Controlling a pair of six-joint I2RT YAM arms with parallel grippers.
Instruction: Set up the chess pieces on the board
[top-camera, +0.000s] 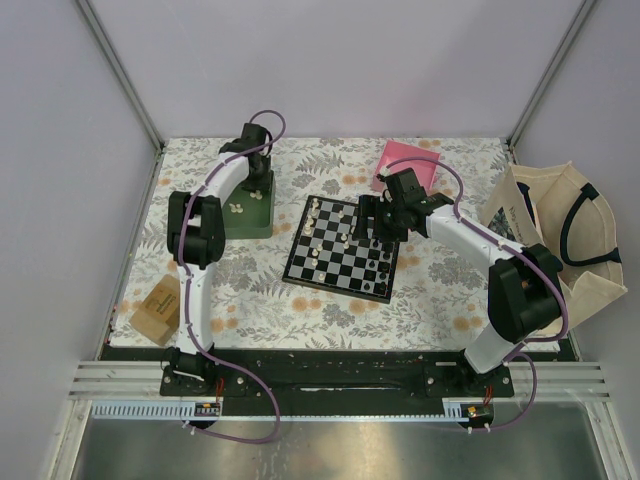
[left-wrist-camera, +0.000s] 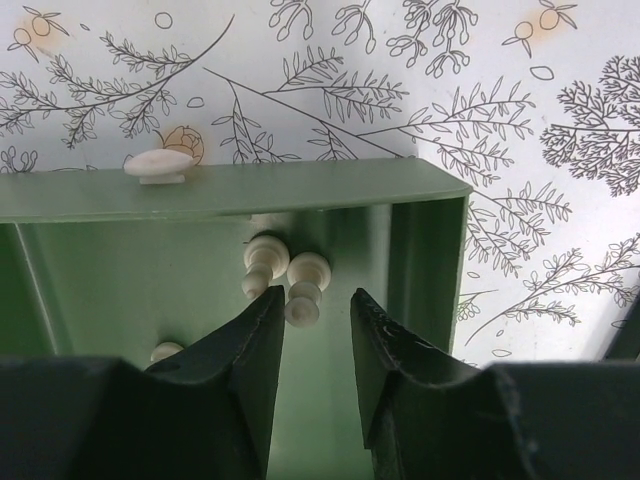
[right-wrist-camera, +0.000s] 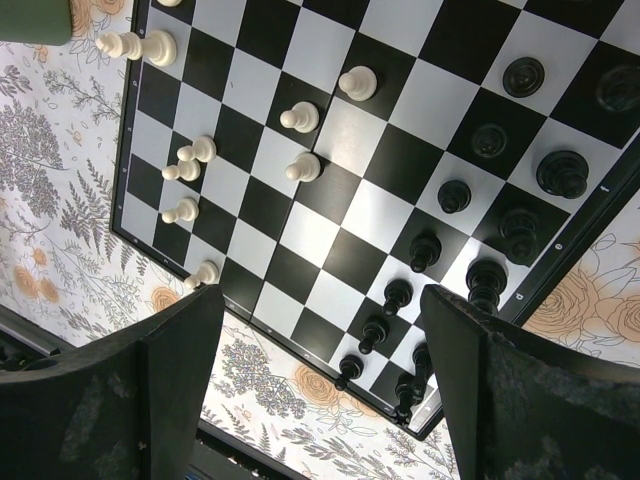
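Your left pincer (left-wrist-camera: 315, 297) hangs released inside the green tray (left-wrist-camera: 300, 190), with two cream chess pieces (left-wrist-camera: 308, 272) just ahead of its tips. Your right pincer (right-wrist-camera: 318, 292) gapes wide over the board (right-wrist-camera: 340, 215), black pieces (right-wrist-camera: 425, 250) near one finger.

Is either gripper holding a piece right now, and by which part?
Neither. Left gripper open over white pieces in the green tray; right gripper open above the board.
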